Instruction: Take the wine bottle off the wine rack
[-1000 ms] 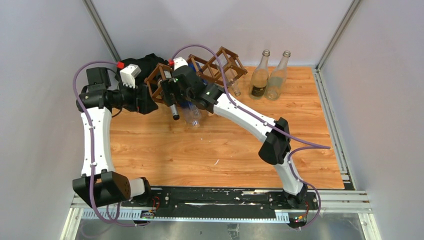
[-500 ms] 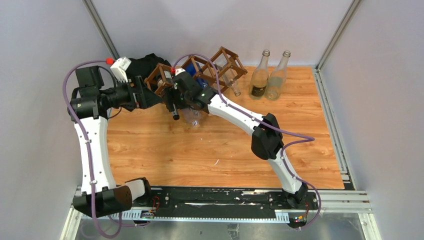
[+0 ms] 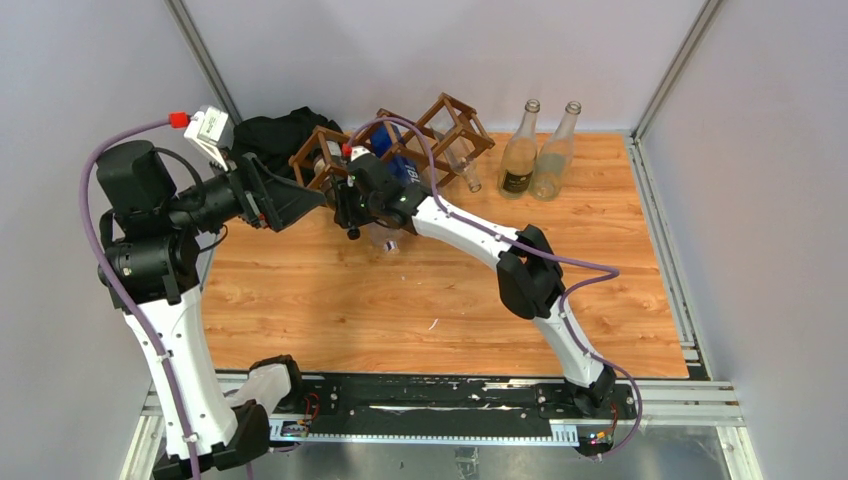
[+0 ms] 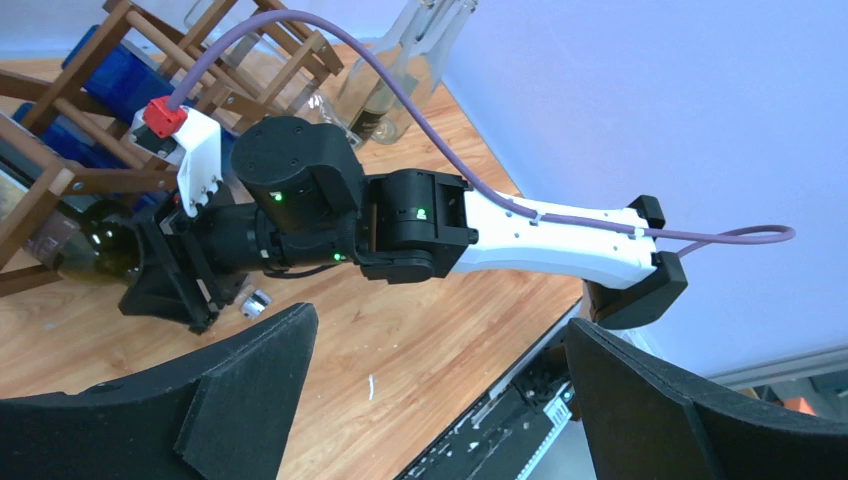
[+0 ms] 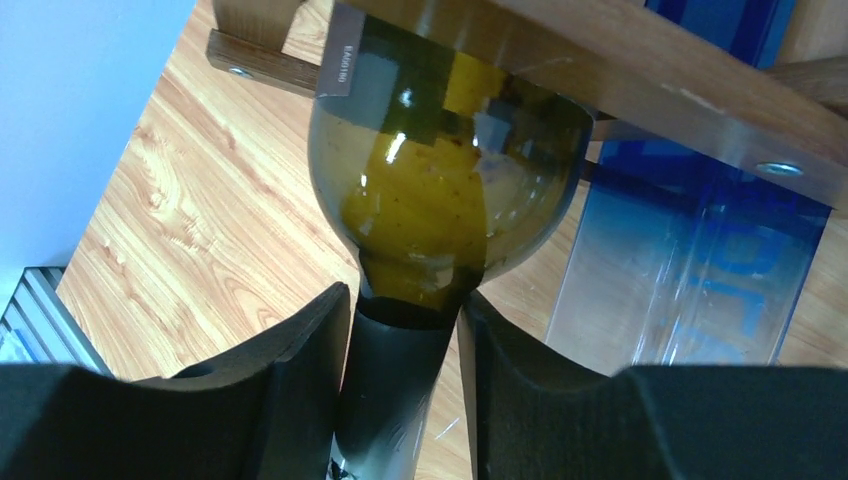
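Observation:
The wine rack (image 3: 445, 122) is a dark brown stick lattice at the table's far side. A dark green wine bottle (image 5: 445, 170) lies in its left cell, neck pointing toward me. My right gripper (image 5: 405, 305) has its black pads pressed on both sides of that neck, shut on it; in the top view the right gripper (image 3: 350, 208) sits just in front of the wine rack. My left gripper (image 4: 440, 330) hangs open and empty to the left, above bare wood, looking at the right gripper (image 4: 175, 285) and the wine bottle (image 4: 85, 250).
A blue bottle (image 5: 690, 250) and a clear bottle (image 3: 465, 172) lie in neighbouring cells. Two clear bottles (image 3: 520, 150) (image 3: 556, 148) stand at the back right. A black cloth (image 3: 275, 130) lies behind the rack's left end. Grey walls close in on both sides.
The right jaws have closed from wide onto the bottle's neck. The left arm has risen.

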`<state>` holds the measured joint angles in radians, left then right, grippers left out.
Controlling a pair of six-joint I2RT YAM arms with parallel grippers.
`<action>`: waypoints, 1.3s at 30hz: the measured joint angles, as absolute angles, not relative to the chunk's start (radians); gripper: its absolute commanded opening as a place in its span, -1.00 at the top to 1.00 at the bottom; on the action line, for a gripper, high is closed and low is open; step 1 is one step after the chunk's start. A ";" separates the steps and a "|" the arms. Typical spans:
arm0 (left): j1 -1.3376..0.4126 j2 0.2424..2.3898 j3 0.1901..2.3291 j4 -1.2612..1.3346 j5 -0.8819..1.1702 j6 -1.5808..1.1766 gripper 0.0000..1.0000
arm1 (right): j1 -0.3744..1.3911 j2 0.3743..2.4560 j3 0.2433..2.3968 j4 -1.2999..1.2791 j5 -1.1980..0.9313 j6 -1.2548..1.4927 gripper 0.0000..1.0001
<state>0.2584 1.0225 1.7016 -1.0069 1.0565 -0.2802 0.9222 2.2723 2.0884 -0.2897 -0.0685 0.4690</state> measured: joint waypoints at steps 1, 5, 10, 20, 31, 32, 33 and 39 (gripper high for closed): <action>0.258 1.024 1.702 -1.004 1.065 -0.287 -1.00 | 0.922 2.272 2.083 -0.284 -0.068 0.475 0.11; 0.258 1.039 1.702 -1.003 1.085 -0.302 -1.00 | 0.920 2.272 2.073 -0.271 -0.066 0.486 0.24; 0.258 1.055 1.704 -1.001 1.094 -0.317 -1.00 | 0.920 2.272 2.073 -0.271 -0.060 0.499 0.53; 0.258 1.068 1.706 -0.999 1.117 -0.323 -1.00 | 0.918 2.255 2.025 -0.216 -0.067 0.526 1.00; 0.240 1.091 1.768 -0.997 1.115 -0.344 -1.00 | 0.909 2.091 1.731 -0.052 -0.181 0.592 1.00; 0.239 1.091 1.774 -0.996 1.115 -0.345 -1.00 | 0.909 2.081 1.715 -0.047 -0.189 0.599 1.00; 0.238 1.089 1.781 -0.996 1.115 -0.345 -1.00 | 0.909 2.068 1.696 -0.041 -0.201 0.610 1.00; 0.238 1.085 1.787 -0.996 1.120 -0.346 -1.00 | 0.908 1.998 1.619 -0.001 -0.221 0.661 1.00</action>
